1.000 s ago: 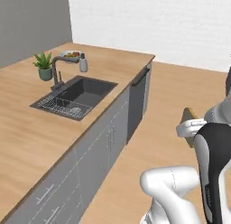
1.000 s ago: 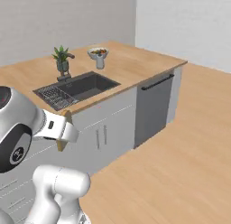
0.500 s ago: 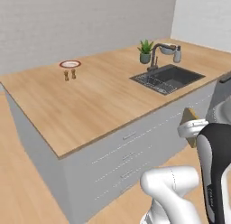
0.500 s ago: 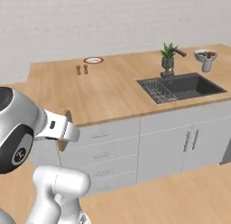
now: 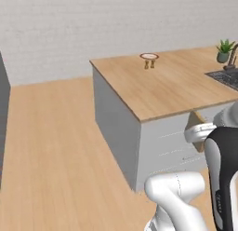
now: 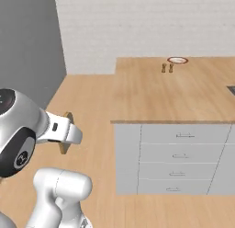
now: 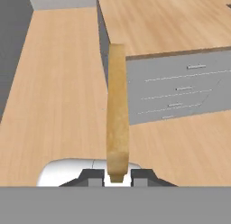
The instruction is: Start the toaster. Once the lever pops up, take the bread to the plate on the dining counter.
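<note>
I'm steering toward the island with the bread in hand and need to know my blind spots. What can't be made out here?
- Plate: too small in both base views to tell whether anything lies on it.
- Two small brown items beside it: too small to identify.
- Sink: cut off by the left base view's right edge.
- Gripper on the bread: fingertips partly cut off at the hand view's bottom.

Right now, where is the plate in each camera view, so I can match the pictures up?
Left base view: the plate lies upper right of centre, near the dining counter's far edge.
Right base view: plate upper right, again at the far edge.
Hand view: I can't pick it out.
Shared landmark: two small shakers just before it.
</note>
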{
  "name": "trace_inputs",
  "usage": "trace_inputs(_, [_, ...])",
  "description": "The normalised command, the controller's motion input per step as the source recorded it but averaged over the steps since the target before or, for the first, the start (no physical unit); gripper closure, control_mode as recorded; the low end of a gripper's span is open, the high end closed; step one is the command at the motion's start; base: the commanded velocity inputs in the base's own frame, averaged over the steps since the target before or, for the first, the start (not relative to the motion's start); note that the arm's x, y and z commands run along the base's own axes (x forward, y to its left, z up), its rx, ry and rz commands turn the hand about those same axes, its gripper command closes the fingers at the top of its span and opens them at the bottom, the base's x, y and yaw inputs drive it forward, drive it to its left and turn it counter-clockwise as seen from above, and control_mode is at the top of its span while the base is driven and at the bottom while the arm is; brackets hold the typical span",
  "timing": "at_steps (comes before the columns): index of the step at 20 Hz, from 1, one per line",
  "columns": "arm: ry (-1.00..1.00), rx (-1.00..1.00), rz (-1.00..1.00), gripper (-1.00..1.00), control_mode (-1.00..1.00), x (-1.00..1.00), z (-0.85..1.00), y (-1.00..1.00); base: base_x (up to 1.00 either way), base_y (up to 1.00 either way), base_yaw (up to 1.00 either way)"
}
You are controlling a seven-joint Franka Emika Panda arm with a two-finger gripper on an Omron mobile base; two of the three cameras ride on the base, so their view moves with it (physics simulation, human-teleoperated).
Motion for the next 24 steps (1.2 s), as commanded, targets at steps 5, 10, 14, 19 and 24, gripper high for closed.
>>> trace_inputs(5, [0.0,0.0,0.0,1.0,1.0,0.0,0.0,0.0,0.08,1.0,0.31])
trace_inputs(10, [0.0,0.0,0.0,1.0,1.0,0.0,0.0,0.0,0.63,0.91,0.17])
trace_inputs(14, [0.0,0.0,0.0,1.0,1.0,0.0,0.0,0.0,0.94,0.41,0.02])
trace_inputs(19, [0.0,0.0,0.0,1.0,1.0,0.0,0.0,0.0,1.0,0.29,0.0])
trace_inputs(24, [0.0,0.0,0.0,1.0,1.0,0.0,0.0,0.0,1.0,0.23,0.0])
